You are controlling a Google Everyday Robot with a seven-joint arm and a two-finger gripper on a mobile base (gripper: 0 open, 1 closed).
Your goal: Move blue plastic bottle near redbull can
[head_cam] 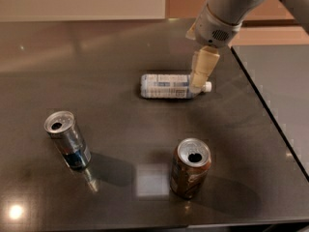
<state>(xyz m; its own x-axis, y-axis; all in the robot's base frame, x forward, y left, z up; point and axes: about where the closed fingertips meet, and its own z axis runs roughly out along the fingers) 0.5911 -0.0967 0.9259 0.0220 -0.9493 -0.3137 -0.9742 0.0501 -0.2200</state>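
Observation:
The blue plastic bottle lies on its side in the middle of the dark table, with its white cap pointing right. My gripper hangs down from the arm at the upper right, and its cream tip is in front of the bottle's neck, just left of the cap. The redbull can stands upright at the front left, well away from the bottle. It is slim and silver with a blue lower band.
A wider brown-gold can stands upright at the front, right of centre. The table's right edge runs diagonally from back to front right. A bright light reflection sits at the front left corner.

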